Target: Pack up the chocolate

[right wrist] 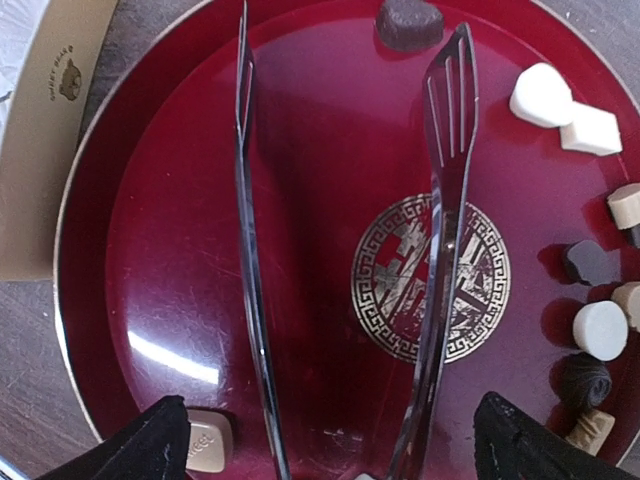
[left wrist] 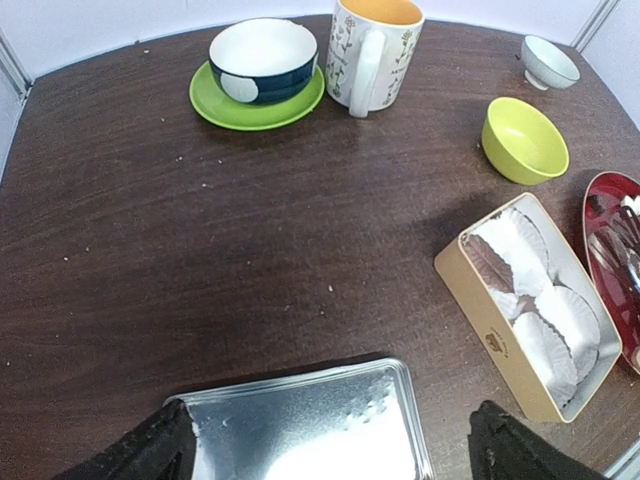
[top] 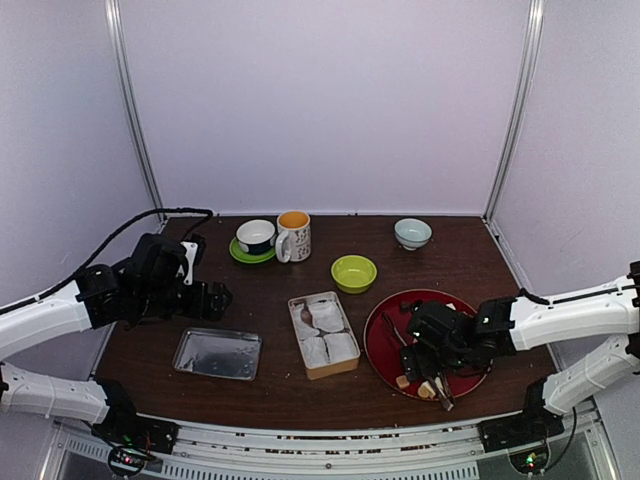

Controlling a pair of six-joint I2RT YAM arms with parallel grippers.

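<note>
The chocolate pieces (right wrist: 600,330), white, tan and dark brown, lie along the right side of a red plate (right wrist: 160,250); one dark piece (right wrist: 410,22) lies at the far rim and one tan piece (right wrist: 208,440) by my left finger. In the top view they show at the plate's near edge (top: 428,388). Metal tongs (right wrist: 445,250) lie on the plate, both arms between my right gripper's (right wrist: 335,452) wide-open fingers, untouched. The tan box (top: 323,333) holds white paper cups. My left gripper (left wrist: 325,460) is open and empty above the silver lid (left wrist: 310,430).
A yellow-green bowl (top: 354,272), a small pale bowl (top: 413,232), a flowered mug (top: 294,236) and a dark cup on a green saucer (top: 256,238) stand at the back. The box (left wrist: 520,300) lies between the lid and the red plate (top: 385,345).
</note>
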